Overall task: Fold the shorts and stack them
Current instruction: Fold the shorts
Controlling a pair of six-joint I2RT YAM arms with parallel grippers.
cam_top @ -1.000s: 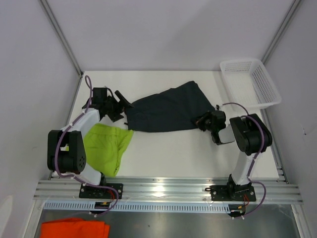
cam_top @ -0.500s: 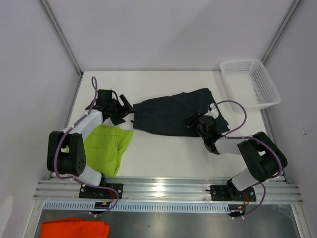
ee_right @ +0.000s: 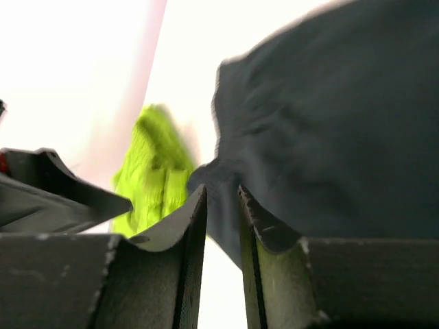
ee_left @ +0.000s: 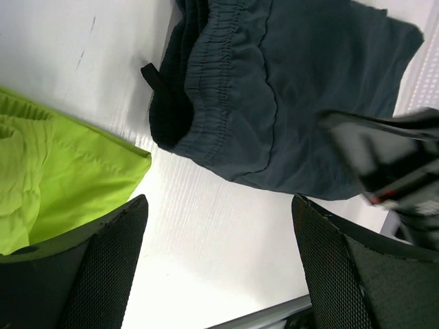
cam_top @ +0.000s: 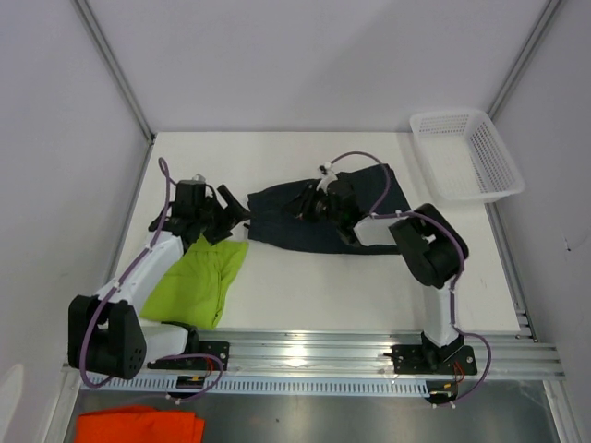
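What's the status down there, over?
Left gripper open, empty. Right gripper low over the navy shorts, grip unclear. Lime green shorts lie aside. Nothing blocking.

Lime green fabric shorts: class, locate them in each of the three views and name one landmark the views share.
Top external: the lime green fabric shorts lie left of centre, below the middle.
Left wrist: left edge, mid-height.
Right wrist: left of centre, blurred.
Shared landmark: the dark navy fabric shorts, beside them in every view.

Left arm (cam_top: 148, 263), right arm (cam_top: 429, 249): black joints, white links, purple cables; tool fingers (ee_left: 103, 267) black mesh.
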